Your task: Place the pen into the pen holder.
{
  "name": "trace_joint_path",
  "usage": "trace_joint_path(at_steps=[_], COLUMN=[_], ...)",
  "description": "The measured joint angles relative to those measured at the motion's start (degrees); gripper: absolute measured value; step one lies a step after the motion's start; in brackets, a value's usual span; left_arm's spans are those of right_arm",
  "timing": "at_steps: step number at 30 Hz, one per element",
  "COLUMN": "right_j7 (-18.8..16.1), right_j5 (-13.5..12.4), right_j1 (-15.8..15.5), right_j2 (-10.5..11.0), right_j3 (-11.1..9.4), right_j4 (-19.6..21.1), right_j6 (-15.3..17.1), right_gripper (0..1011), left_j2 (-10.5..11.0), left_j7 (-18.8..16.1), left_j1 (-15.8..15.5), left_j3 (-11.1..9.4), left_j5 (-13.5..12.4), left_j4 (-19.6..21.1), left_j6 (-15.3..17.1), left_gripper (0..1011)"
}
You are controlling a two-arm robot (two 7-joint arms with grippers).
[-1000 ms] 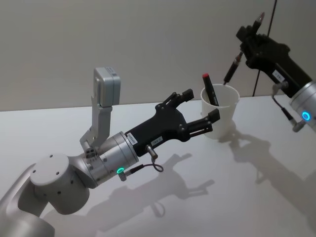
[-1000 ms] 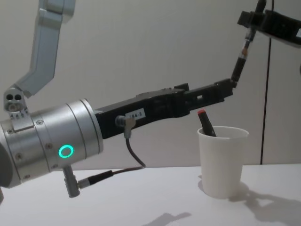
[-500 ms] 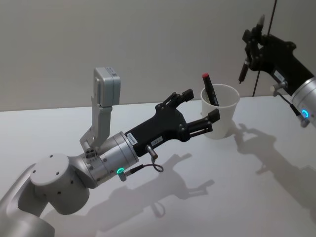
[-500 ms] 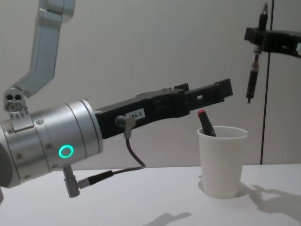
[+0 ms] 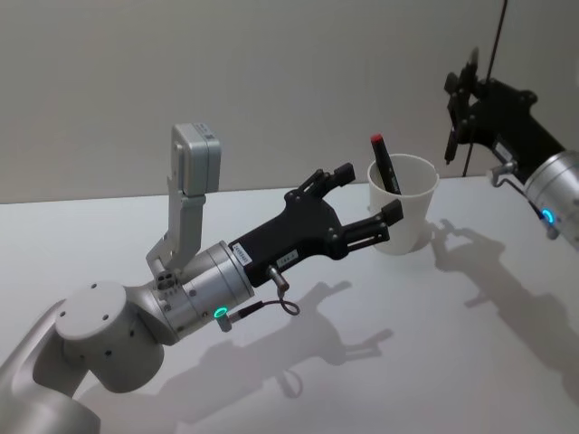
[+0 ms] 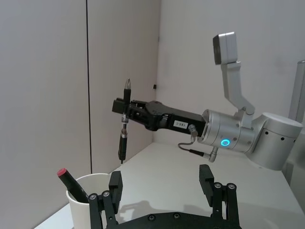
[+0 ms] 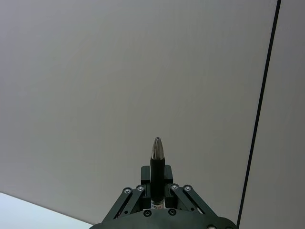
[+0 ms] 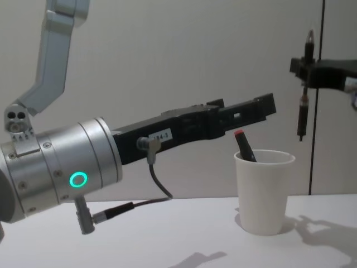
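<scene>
Pen (image 8: pixel 303 106) hangs upright, pinched in the right tool (image 8: pixel 305 72), above and just right of the cup (image 8: pixel 263 190); a red-capped marker (image 8: pixel 244 146) leans inside; left tool (image 5: pixel 362 203) spread beside the cup, above the table (image 5: pixel 434 362).
</scene>
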State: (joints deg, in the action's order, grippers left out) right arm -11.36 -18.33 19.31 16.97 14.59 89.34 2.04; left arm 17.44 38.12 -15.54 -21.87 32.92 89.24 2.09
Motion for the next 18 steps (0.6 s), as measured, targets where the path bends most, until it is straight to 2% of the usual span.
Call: trace_joint_path(at_steps=[18], right_j7=[-2.9], right_j5=[1.5], right_j1=[3.3], right_j2=[-3.8], right_j3=[2.3], right_j4=[-9.1], right_j6=[-2.9], right_gripper=[132], left_j2=[0.0], left_j7=[0.0], left_j1=[0.0], left_j3=[0.0], left_j5=[0.0], left_j4=[0.0], left_j6=[0.0], left_gripper=[1003])
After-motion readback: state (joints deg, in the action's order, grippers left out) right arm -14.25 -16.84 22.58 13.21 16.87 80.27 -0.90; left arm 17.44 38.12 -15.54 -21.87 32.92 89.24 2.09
